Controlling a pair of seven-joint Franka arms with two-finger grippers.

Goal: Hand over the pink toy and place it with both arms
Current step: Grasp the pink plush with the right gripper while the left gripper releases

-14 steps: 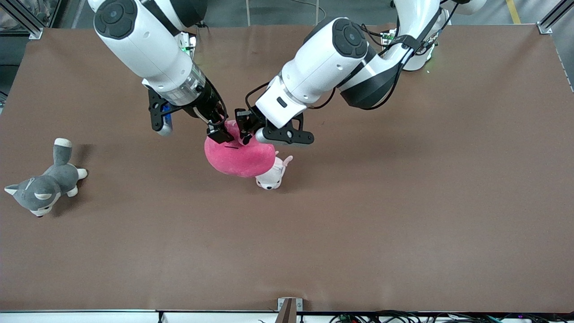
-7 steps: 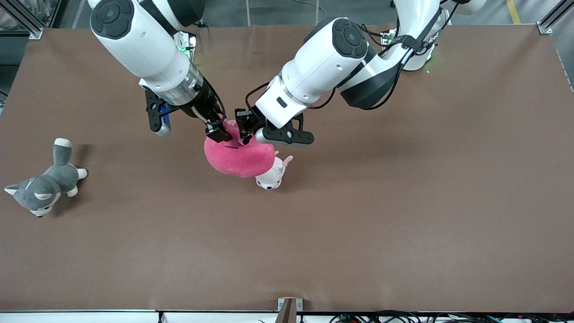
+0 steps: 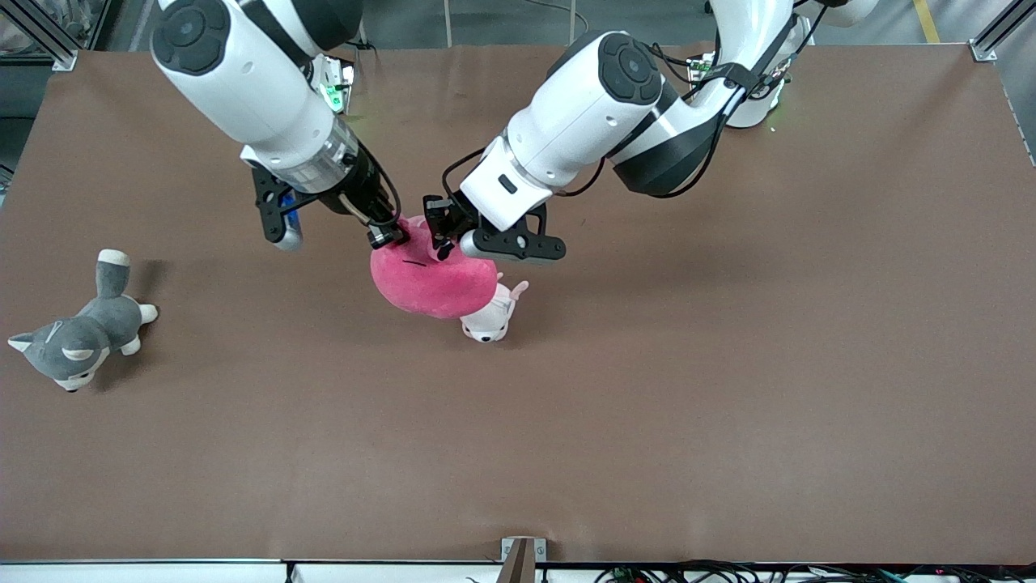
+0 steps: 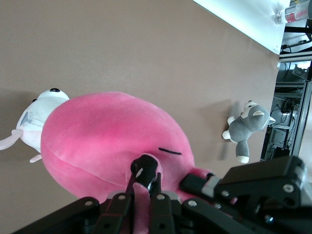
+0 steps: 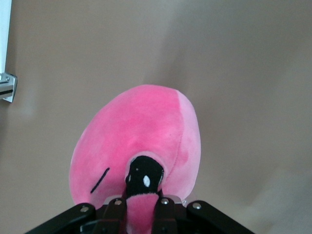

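Pincers, two (image 3: 391, 236) (image 3: 441, 237), both gripping one pink toy (image 3: 433, 283).

Left tool (image 3: 441, 240), right tool (image 3: 390, 236): both clamped

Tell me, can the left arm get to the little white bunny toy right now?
Probably not yet. The left gripper is shut on the pink toy, which hangs over the little white toy; the right gripper grips it too.

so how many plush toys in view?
3. The pink toy hangs mid-table, pinched by the left gripper and right gripper. The small white plush lies partly under it. The grey husky lies toward the right arm's end.
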